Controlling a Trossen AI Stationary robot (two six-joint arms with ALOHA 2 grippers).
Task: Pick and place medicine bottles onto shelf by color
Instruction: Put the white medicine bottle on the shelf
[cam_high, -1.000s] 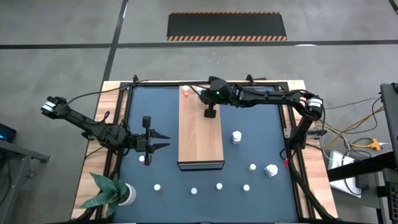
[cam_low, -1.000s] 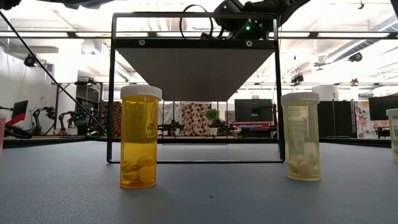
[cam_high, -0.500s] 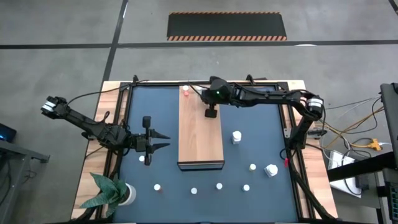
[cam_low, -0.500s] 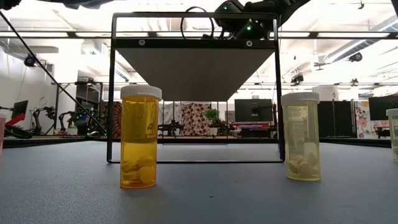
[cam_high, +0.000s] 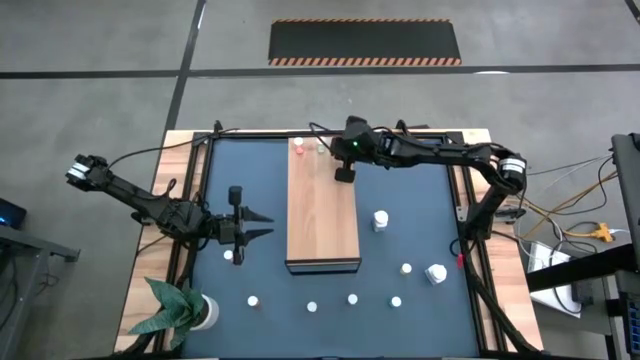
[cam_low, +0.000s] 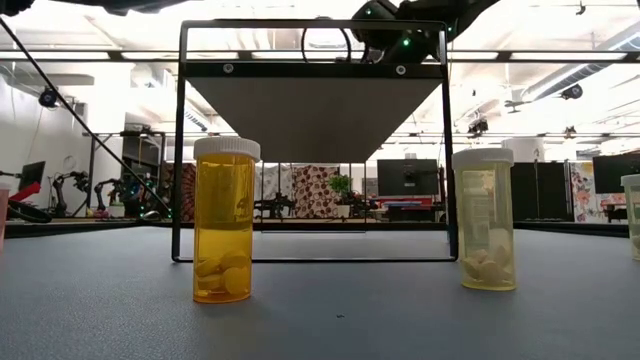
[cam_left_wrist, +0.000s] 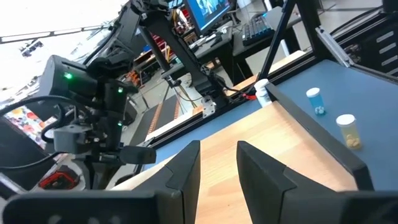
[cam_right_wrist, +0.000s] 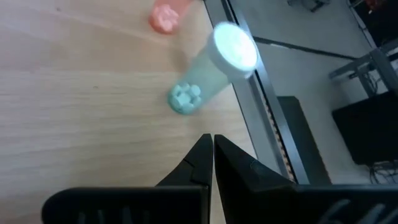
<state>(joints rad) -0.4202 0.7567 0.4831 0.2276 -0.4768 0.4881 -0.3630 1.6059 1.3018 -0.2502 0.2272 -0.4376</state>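
The wooden shelf (cam_high: 322, 205) runs from the table's far side toward its near side, raised on a black frame (cam_low: 180, 150). At its far end stand a pink bottle (cam_high: 298, 148) and a pale green bottle (cam_high: 321, 148), the latter also in the right wrist view (cam_right_wrist: 211, 71). My right gripper (cam_high: 343, 175) hovers over the shelf's far right part, shut and empty (cam_right_wrist: 209, 142), just short of the green bottle. My left gripper (cam_high: 266, 226) waits open over the mat left of the shelf (cam_left_wrist: 217, 162). Several bottles stand on the mat, among them an orange one (cam_low: 224, 220) and a pale yellow one (cam_low: 484, 220).
White-capped bottles stand right of the shelf (cam_high: 380, 218), (cam_high: 436, 272) and along the near side (cam_high: 352, 298), (cam_high: 254, 299); one (cam_high: 228, 256) is near my left gripper. A potted plant (cam_high: 180, 310) stands at the near left corner. The shelf's near half is bare wood.
My right gripper has drawn back a little toward the table's far and right edges, and the arm no longer covers the green bottle at the shelf's far end. The bottles and my left arm have kept still.
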